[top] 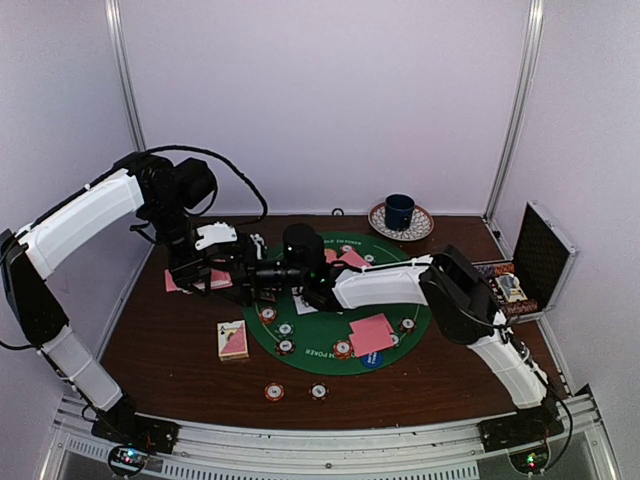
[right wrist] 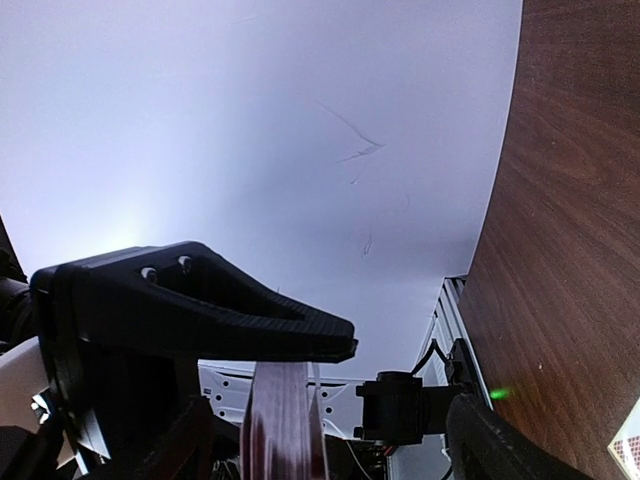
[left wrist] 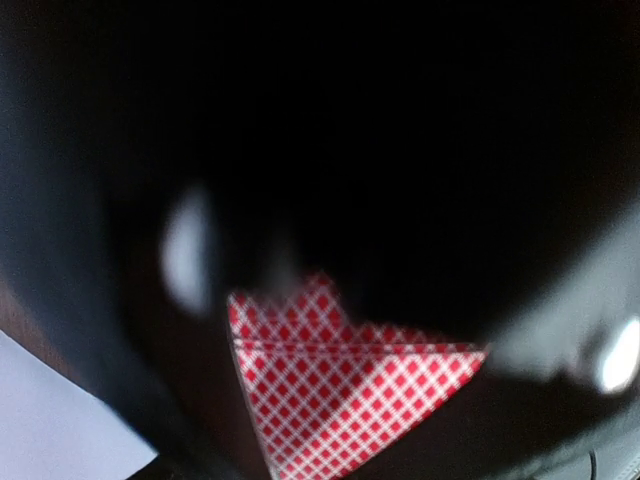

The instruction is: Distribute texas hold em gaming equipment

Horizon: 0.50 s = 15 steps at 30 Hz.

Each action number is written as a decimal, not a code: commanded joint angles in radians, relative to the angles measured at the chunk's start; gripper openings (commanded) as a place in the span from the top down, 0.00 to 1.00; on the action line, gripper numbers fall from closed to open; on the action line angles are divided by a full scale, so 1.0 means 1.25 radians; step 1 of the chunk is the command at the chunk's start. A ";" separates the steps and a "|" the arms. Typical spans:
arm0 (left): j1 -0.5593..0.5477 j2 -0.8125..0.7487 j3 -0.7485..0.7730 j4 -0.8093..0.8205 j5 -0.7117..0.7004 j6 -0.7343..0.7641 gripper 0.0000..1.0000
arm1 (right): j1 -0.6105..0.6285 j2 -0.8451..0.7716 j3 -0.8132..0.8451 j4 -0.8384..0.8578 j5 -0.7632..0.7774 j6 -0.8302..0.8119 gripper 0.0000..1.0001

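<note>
Brown wooden table (top: pixel 440 385), enclosed by white walls. An orange chip (top: pixel 274 392) and a dark chip (top: pixel 319 392) lie near the table's near edge. Behind them, a card pack (top: pixel 233 340) lies just left of the green mat (top: pixel 320 335), and pink cards (top: pixel 372 333) rest on the mat's near half. At the mat's left rim, the left gripper (top: pixel 202 280) is clenched on a card stack (left wrist: pixel 340 390). The right gripper (top: pixel 268 283) meets it, its upper finger (right wrist: pixel 220 315) over the stack's edge. Whether it grips cannot be determined. A mug (top: pixel 400 210) stands at the far edge.
</note>
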 commanded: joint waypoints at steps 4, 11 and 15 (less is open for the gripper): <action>-0.002 -0.001 0.023 -0.004 0.011 0.007 1.00 | 0.015 0.051 0.097 -0.002 -0.027 0.027 0.17; -0.002 0.000 0.027 -0.007 0.011 0.008 1.00 | 0.015 0.075 0.132 -0.069 -0.041 0.006 0.23; -0.002 -0.001 0.026 -0.010 0.013 0.008 1.00 | 0.011 0.077 0.144 -0.148 -0.059 -0.035 0.27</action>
